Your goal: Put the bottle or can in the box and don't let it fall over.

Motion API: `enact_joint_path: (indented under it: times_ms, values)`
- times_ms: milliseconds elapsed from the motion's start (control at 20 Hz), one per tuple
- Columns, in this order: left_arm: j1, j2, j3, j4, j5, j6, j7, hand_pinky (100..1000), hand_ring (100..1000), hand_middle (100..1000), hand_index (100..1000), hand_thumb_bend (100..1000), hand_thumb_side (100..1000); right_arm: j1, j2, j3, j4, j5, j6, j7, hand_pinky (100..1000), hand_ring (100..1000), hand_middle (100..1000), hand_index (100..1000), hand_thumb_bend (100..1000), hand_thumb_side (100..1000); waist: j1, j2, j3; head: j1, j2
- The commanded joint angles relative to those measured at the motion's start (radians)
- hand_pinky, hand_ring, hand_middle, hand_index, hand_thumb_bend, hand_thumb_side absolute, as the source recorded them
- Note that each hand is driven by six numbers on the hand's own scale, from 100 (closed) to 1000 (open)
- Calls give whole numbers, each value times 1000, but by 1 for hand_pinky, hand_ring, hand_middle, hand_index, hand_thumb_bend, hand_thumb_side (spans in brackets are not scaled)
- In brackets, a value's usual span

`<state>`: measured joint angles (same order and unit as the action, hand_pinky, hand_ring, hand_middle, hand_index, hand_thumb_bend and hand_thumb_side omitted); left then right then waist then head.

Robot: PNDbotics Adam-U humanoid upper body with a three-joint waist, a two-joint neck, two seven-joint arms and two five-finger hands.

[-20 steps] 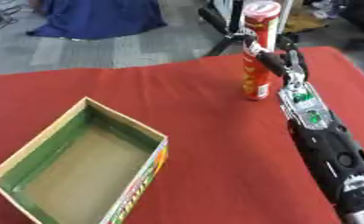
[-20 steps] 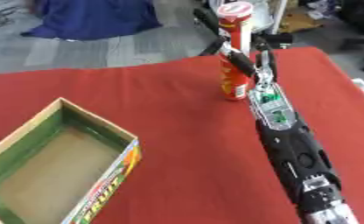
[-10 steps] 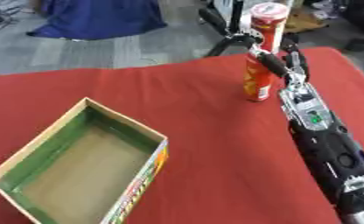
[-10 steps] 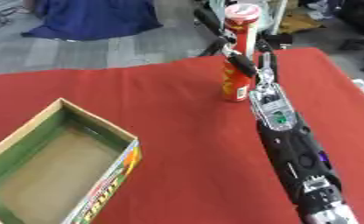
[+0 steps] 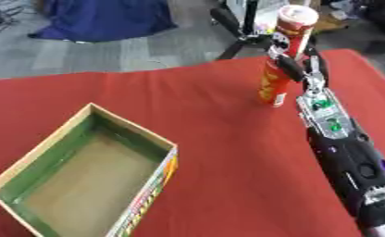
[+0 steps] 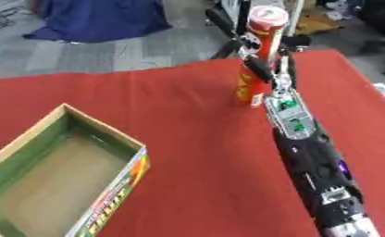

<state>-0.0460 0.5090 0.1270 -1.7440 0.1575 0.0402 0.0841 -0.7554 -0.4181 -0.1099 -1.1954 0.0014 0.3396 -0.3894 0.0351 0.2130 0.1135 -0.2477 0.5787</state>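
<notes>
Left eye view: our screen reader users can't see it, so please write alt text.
The robot's right hand, fingers curled, grips a tall red can standing upright at the far side of a red table. An open, empty cardboard box with green inner walls sits at the near left.
</notes>
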Motion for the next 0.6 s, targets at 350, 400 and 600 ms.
enact_joint_path:
  times_ms: [350,400,600]
  values:
    - [-9,18,13,-9,-3,-2,-2,852,890,828,809,109,942,-19,-39,-12,-10,-11,-26,74,848,1000,985,1000,640,553,-1,-10,0,3,-8]
    - [-10,18,13,-9,-3,-2,-2,851,890,828,809,109,942,-21,-41,-11,-4,-10,-28,85,850,1000,990,1000,627,570,-2,-10,0,4,-8]
    - [-9,17,14,-9,-2,-1,-1,852,890,827,808,109,942,-27,-44,-19,22,-16,-35,115,848,1000,990,1000,628,546,-3,-9,0,5,-10]
